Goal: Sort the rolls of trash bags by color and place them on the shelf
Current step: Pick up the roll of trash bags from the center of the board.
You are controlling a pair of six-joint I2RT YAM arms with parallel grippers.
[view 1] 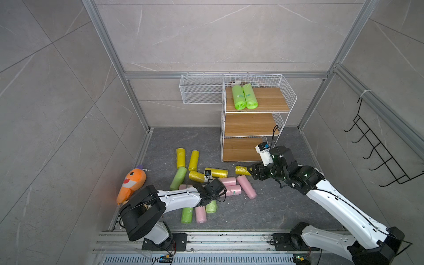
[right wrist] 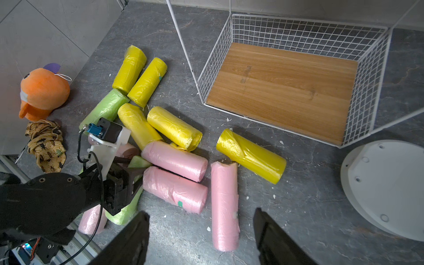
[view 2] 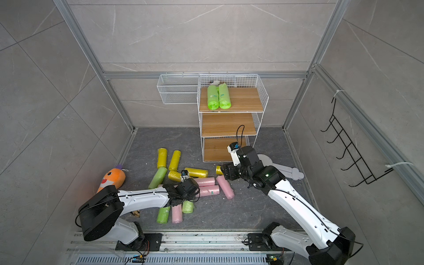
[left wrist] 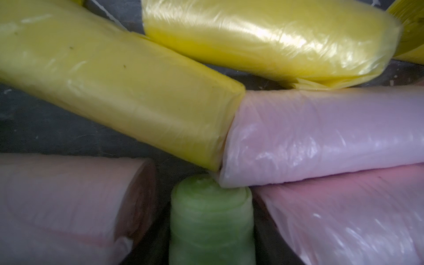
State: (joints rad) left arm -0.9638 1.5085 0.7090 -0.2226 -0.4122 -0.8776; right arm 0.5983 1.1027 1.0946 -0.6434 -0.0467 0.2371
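Observation:
The shelf point(view 1: 273, 101) stands at the back with two lime green rolls point(view 1: 244, 97) lying on its top board; its lower boards are bare. Yellow, pink and green rolls lie in a loose pile point(right wrist: 174, 146) on the dark floor. My left gripper point(right wrist: 128, 181) reaches down into the pile and is closing on a lime green roll point(left wrist: 211, 220), which also shows in a top view point(view 1: 211, 206). My right gripper point(right wrist: 202, 213) hangs open and empty over the floor, between a pink roll point(right wrist: 224, 206) and a lone yellow roll point(right wrist: 251, 156).
An orange plush shark point(view 1: 132, 183) lies at the left wall with a patterned cloth point(right wrist: 46, 142) beside it. A low white wire basket point(view 1: 202, 89) hangs left of the shelf. A black hook rack point(view 1: 378, 146) is on the right wall. A white round base point(right wrist: 385, 183) lies right of the shelf.

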